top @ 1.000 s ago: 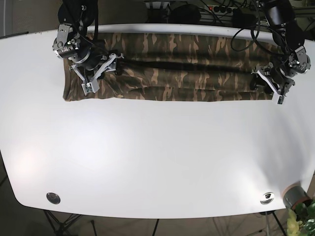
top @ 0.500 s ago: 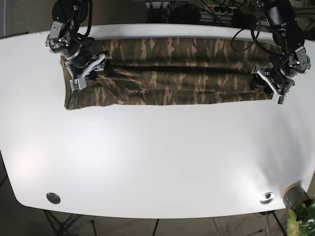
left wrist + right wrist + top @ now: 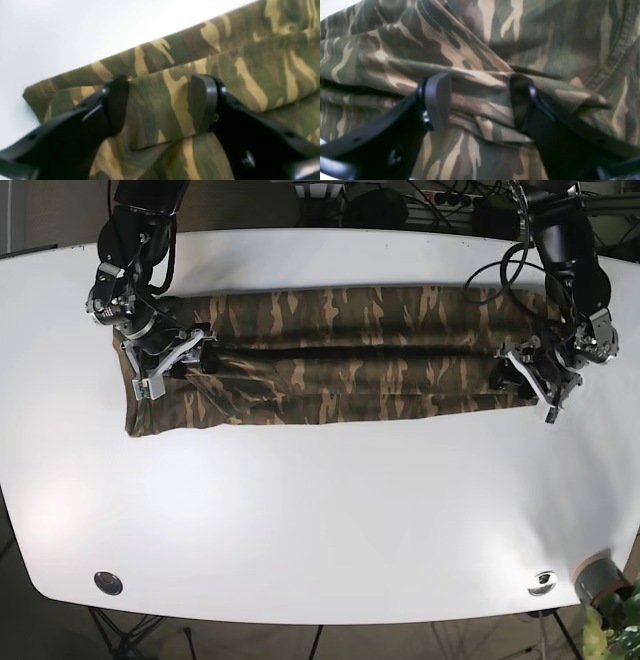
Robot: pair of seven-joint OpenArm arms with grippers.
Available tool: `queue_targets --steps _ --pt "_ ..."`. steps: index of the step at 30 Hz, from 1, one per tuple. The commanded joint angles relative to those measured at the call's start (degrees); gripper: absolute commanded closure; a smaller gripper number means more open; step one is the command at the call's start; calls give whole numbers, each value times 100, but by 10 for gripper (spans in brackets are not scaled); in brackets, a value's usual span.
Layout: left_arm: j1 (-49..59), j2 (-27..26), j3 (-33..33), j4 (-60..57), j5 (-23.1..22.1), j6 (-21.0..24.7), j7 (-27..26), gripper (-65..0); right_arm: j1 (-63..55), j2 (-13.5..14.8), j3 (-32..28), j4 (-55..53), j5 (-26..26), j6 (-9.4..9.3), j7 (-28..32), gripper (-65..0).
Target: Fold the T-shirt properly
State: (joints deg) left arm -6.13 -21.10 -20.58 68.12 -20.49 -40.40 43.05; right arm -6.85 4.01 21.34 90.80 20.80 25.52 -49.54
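The camouflage T-shirt (image 3: 350,360) lies as a long band across the back half of the white table (image 3: 320,510). My right gripper (image 3: 168,363) is at the shirt's left end in the base view. In the right wrist view this gripper (image 3: 480,100) has a raised ridge of T-shirt (image 3: 480,82) bunched between its fingers. My left gripper (image 3: 538,377) is at the band's right end. In its own wrist view the left gripper (image 3: 160,102) has a fold of T-shirt (image 3: 160,107) filling the gap between its fingers, close to the cloth's edge.
A round metal fitting (image 3: 108,583) sits near the front left of the table and another (image 3: 543,582) near the front right. A grey pot with a green plant (image 3: 600,580) stands past the front right corner. Cables and dark gear (image 3: 400,200) lie behind the table.
Both grippers have moved toward the table's front and the whole shirt has slid that way with them. Before that, the right gripper shifted outward along the shirt's end.
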Motion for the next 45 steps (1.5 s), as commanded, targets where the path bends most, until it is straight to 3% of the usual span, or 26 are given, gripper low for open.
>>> queue_targets --steps 1,8,11,15,17,25,30,36,45 --pt "-385 -66 163 -363 84 40 69 -363 65 43 6 -12 -229 -103 -237 -369" --pt "-640 -171 -83 15 -100 40 113 -364 57 -80 -2 120 -176 -77 -237 -369" --pt "-640 -171 -276 437 -171 40 394 -368 39 -107 6 172 -168 -51 -237 -369" --pt "-604 -171 -874 903 -136 40 922 -422 13 -107 6 331 -168 -51 -237 -369" --pt "-525 -162 -1305 911 -144 40 957 -453 21 -115 6 348 -168 -51 -237 -369" --pt "-139 -145 -1876 771 -162 40 992 -489 39 -124 6 348 -168 -51 -237 -369" --pt "-156 -127 -1894 173 -188 40 974 -490 74 -133 -2 348 -168 -51 -237 -369" --pt "-147 -127 -1867 -346 -549 40 693 -488 74 -177 15 313 -168 -51 -237 -369" --pt "-235 -127 -1806 -864 -566 40 508 -488 48 -186 6 322 -168 -51 -237 -369"
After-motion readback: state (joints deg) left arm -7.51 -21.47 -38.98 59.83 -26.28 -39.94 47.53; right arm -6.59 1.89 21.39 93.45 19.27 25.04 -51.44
